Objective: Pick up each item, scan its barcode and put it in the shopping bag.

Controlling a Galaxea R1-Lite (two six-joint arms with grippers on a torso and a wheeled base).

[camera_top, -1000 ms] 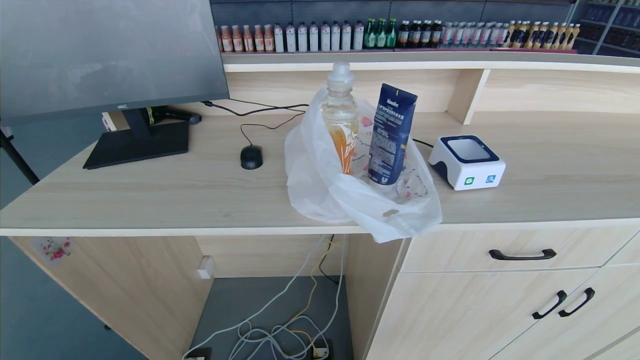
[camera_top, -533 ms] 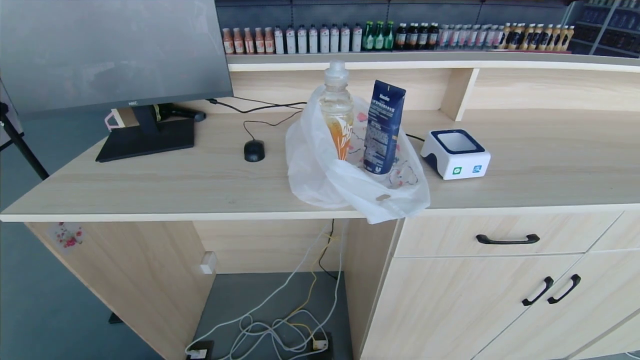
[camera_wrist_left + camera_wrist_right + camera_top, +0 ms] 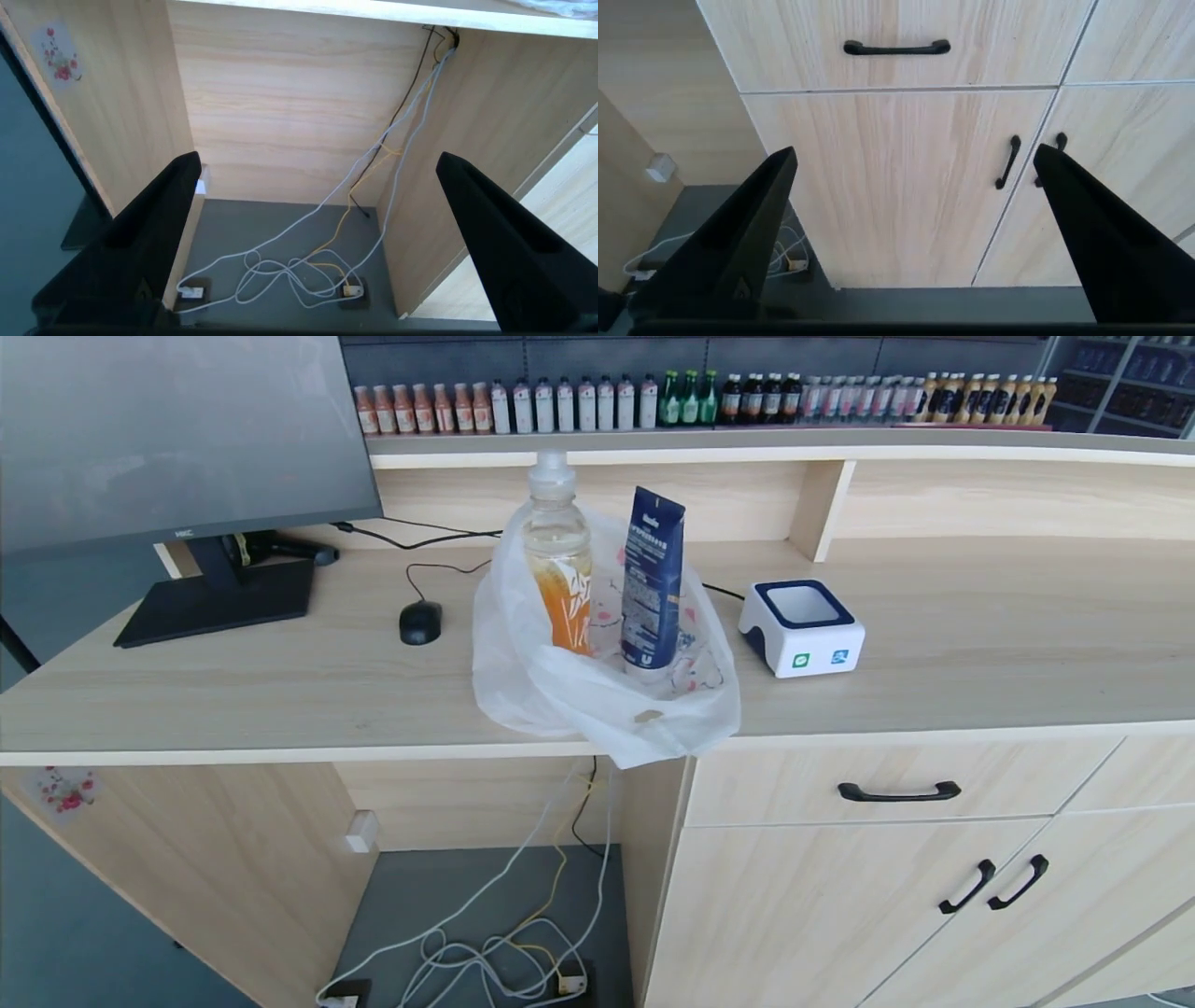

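Looks basically done to me: bottle (image 3: 557, 560) and blue pouch (image 3: 651, 583) both stand in the shopping bag (image 3: 560, 695), next to the scanner (image 3: 801, 627). Left gripper (image 3: 318, 163) and right gripper (image 3: 915, 154) hang low, fingers spread, holding nothing.

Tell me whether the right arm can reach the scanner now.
Probably not directly: the right gripper hangs open low before the cabinet drawer, under the counter edge. The scanner sits on top with its near side free.

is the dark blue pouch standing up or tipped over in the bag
Upright: the dark blue pouch stands tall inside the translucent white plastic bag, beside the clear plastic bottle.
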